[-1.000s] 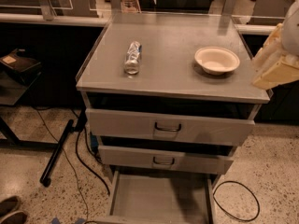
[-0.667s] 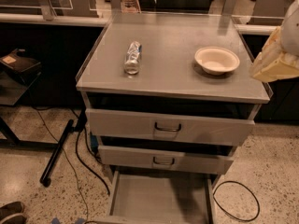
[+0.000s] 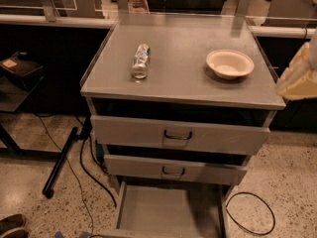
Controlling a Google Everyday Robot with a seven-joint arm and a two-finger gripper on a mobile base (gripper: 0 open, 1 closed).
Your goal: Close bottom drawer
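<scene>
Speckled stone floor surrounds a grey bench (image 3: 183,86) with three drawers under its top. Lowest of these, the bottom drawer (image 3: 158,209) stands pulled far out toward the camera, its bare tray showing. Its long axis runs from the cabinet straight at the viewer, so closing it calls for a push inward. At the right edge the claw (image 3: 297,78) hangs higher than the bench top, well above and to the right of that drawer. Whether it is wide or narrow, I cannot tell.
</scene>
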